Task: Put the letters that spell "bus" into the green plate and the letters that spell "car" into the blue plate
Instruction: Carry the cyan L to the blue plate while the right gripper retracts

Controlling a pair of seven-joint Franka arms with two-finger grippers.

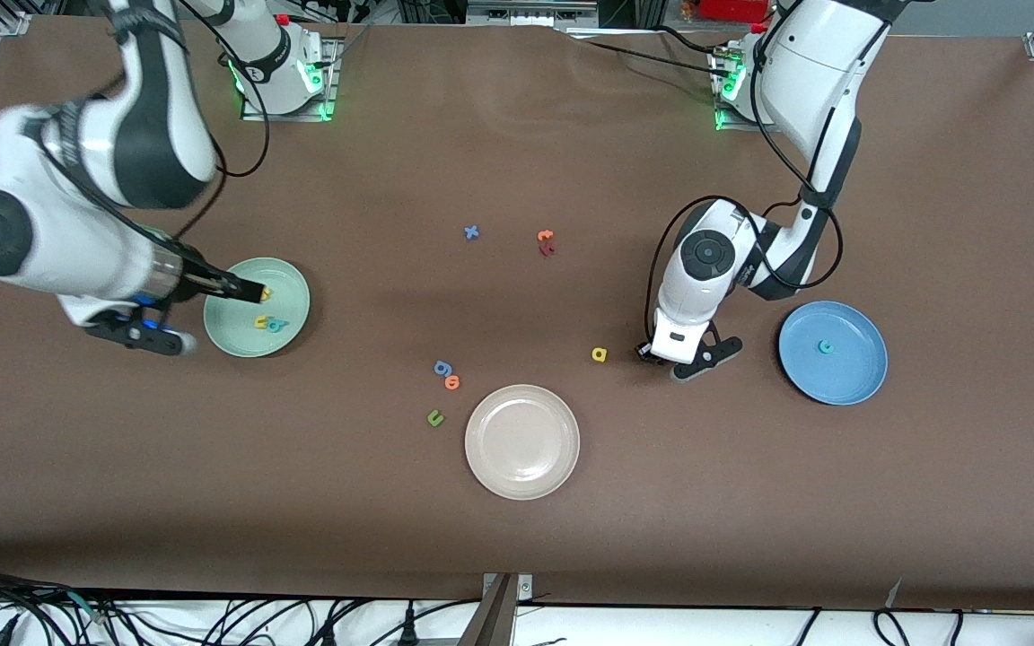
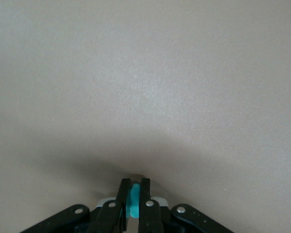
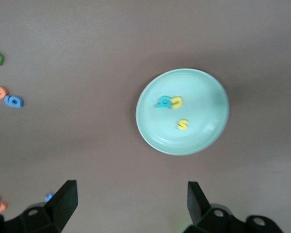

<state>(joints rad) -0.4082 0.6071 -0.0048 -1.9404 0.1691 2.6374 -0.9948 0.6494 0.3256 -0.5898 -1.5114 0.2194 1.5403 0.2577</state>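
The green plate holds a yellow "s", a yellow "u" and a teal "b". My right gripper hangs open and empty over that plate. The right wrist view shows the same green plate with the "b", "u" and "s". The blue plate holds a teal "c". My left gripper is low at the table between the yellow "a" and the blue plate. It is shut on a teal letter whose shape is hidden.
A beige plate lies nearest the front camera, with a blue "g", an orange "e" and a green "u" beside it. Farther back lie a blue "x" and orange and dark red letters.
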